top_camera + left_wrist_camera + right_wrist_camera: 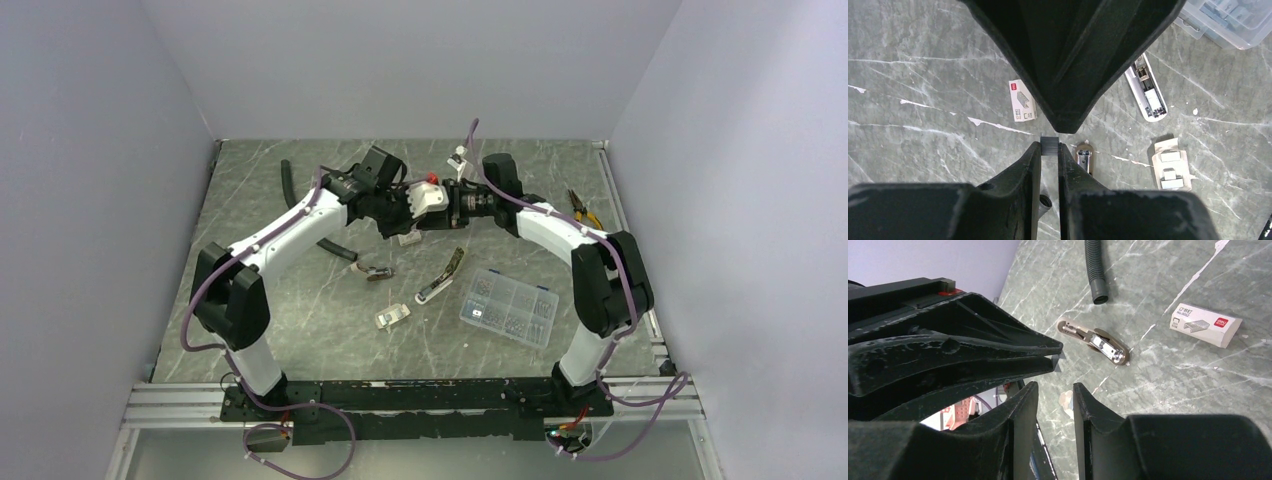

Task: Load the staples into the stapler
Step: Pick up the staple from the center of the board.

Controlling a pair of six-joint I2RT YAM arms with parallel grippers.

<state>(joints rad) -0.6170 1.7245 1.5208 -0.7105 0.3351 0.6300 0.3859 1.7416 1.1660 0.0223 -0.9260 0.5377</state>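
Pinching a short staple strip (1049,145) at their very tips, the left gripper (1049,151) has its jaws clenched on it, in the lower middle of the left wrist view. The right gripper (1055,392) meets it tip to tip, with its jaws parted and nothing between them.

The stapler (1095,342) lies on the table (1168,390) below that meeting point. In the right wrist view it sits in the upper middle, beyond the fingertips, with its silver channel showing and its long axis running from upper left to lower right. In the top view it shows just below and left of the two tips, so the left arm looks slightly nearer. By my judgement, the strip has to come down and turn until it lines up with that channel.

Counted:
- one olive-grey stapler
- one long pale stapler (1146,87)
- one squat beige tool (1170,167)
- one staple box (1205,324)
- one clear compartment box (468,311)
- one black hose (1094,270)
- one pair of pliers (583,208)
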